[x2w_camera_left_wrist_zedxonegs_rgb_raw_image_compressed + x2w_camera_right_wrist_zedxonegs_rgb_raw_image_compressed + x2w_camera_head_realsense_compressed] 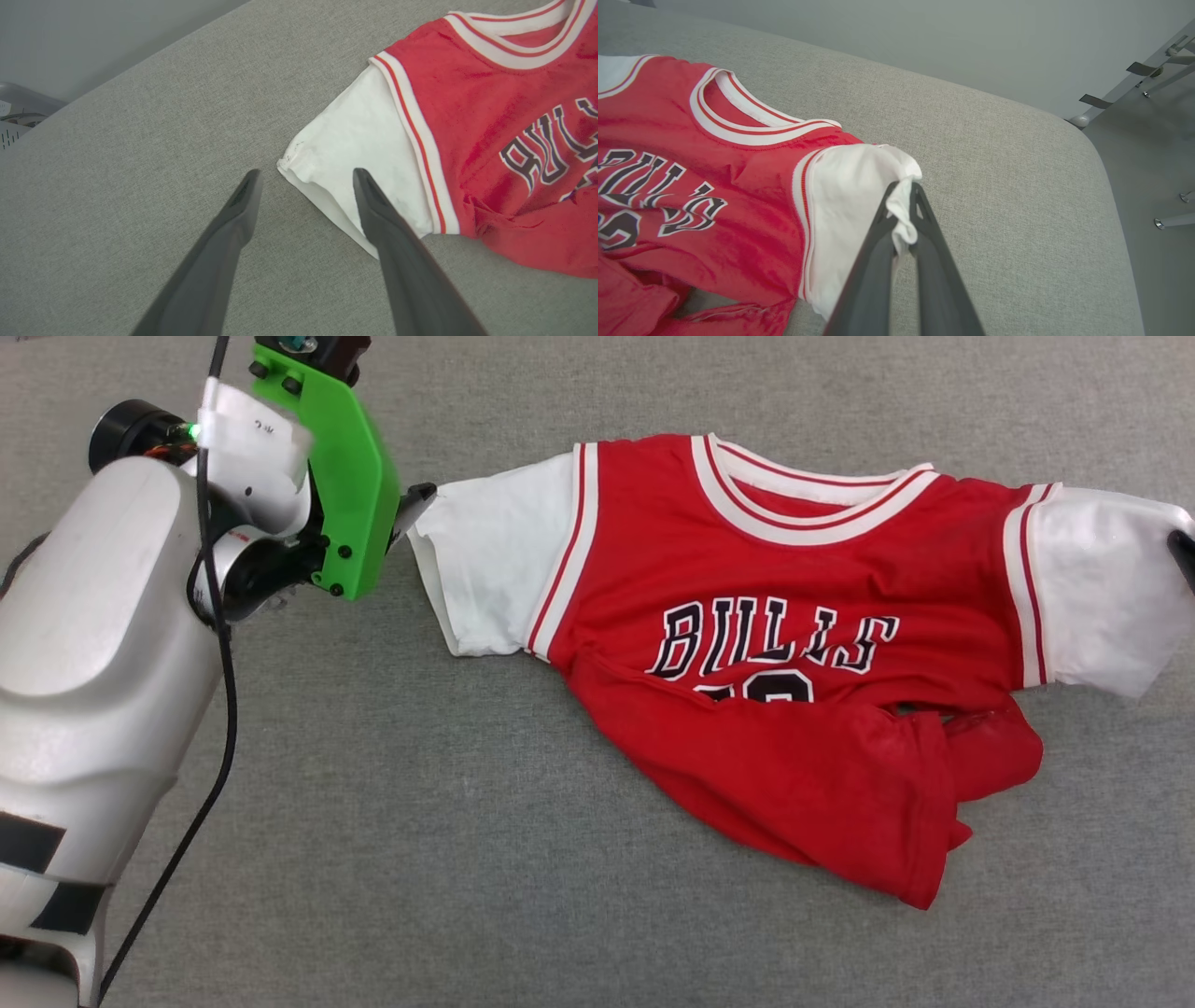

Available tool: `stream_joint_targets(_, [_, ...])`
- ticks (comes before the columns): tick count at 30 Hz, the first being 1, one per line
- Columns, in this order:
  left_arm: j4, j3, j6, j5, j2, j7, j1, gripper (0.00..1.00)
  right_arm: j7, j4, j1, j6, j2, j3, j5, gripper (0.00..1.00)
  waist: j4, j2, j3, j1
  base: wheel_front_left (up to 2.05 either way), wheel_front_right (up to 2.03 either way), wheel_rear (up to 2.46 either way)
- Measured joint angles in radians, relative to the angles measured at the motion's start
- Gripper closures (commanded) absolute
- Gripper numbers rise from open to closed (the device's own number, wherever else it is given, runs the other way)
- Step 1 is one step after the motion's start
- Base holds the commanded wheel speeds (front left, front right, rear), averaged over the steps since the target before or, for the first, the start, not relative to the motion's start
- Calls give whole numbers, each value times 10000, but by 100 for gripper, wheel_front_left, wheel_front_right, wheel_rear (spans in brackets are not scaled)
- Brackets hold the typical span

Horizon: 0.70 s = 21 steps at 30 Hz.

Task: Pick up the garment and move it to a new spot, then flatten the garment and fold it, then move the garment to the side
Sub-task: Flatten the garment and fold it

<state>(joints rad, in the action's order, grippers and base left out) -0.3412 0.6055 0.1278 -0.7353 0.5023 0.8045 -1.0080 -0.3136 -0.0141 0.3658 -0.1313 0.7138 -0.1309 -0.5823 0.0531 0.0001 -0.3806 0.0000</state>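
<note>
The garment (803, 644), a red jersey with white sleeves and black BULLS lettering, lies front up on the grey cloth surface (392, 859), its lower hem bunched and folded over. My left gripper (306, 179) is open at the left sleeve's cuff (355, 158), one finger over the white cloth, the other over bare surface. In the head view its fingertip (415, 499) touches that sleeve's edge. My right gripper (903, 189) is shut on the garment's right sleeve (859, 186), white cloth bunched between its fingers. Its dark fingertip (1184, 555) shows at the head view's right edge.
My pale left forearm (103, 644) and green wrist bracket (345, 476) fill the head view's left side. The surface's rounded corner (1101, 154) lies right of the held sleeve, with floor and metal legs (1157, 70) beyond. A grey object (18, 116) sits past the left edge.
</note>
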Motion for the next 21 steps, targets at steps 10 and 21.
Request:
stream_joint_targets(10, [-1728, 1555, 0, -472, 42, 487, -1307, 0, -81, -251, 520, 0, -230, -410, 75, 100, 451, 0, -945, 0, 0, 0, 0])
stream_joint_targets(21, [-2332, 3264, 2, -1030, 577, 217, -2045, 64, 234, 98, 896, 0, -58, -769, -35, 100, 777, 0, -1613, 0, 0, 0, 0])
